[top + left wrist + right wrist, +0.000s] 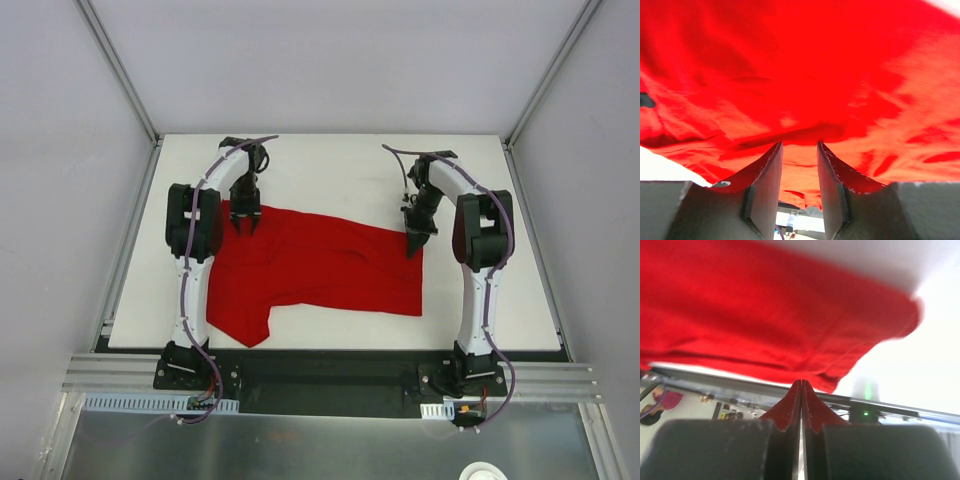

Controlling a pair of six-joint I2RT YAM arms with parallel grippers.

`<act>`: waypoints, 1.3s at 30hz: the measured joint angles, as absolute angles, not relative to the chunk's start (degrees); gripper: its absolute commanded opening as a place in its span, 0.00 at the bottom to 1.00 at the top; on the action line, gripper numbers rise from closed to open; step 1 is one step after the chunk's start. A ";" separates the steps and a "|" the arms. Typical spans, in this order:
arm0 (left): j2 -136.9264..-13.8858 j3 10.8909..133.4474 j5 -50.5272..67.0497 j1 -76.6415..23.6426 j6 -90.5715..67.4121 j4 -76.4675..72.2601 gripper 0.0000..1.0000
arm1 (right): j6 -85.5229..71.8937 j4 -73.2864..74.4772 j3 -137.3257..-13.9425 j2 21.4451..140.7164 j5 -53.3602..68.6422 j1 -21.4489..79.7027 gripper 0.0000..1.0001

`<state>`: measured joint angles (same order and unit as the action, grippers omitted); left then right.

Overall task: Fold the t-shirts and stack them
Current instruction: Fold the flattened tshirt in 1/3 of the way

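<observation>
The red t-shirt lies spread flat across the white table, with one sleeve hanging toward the near left. My left gripper points down onto the shirt's far left corner. In the left wrist view its jaws stand apart, their tips against the wrinkled red cloth, and nothing fills the gap. My right gripper is at the shirt's far right corner. Its jaws are pressed together, just over the red fabric, with none of it between them.
Grey enclosure walls rise on the left, right and far sides of the table. An aluminium rail with both arm bases runs along the near edge. Bare white table shows beyond the shirt and to its right.
</observation>
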<state>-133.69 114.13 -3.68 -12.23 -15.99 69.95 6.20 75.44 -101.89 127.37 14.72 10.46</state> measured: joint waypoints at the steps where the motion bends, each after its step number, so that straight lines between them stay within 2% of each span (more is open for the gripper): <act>1: -133.73 114.13 -3.70 -11.79 -15.97 70.06 0.34 | 6.09 75.46 -102.32 128.14 13.58 10.46 0.01; 17: -133.75 115.90 -4.78 -8.19 -16.05 71.00 0.34 | 4.54 75.11 -121.30 137.16 -7.31 9.85 0.01; 27: -133.75 116.22 -4.49 -8.19 -16.05 71.02 0.33 | 4.56 75.07 -121.23 137.14 -6.81 9.96 0.01; 33: -133.78 116.22 -4.10 -8.19 -16.05 70.98 0.33 | 4.56 75.11 -114.93 134.06 -6.66 10.76 0.01; 39: -133.86 116.22 -3.44 -8.19 -16.03 70.91 0.33 | 4.56 75.44 -113.82 135.06 -7.11 13.58 0.01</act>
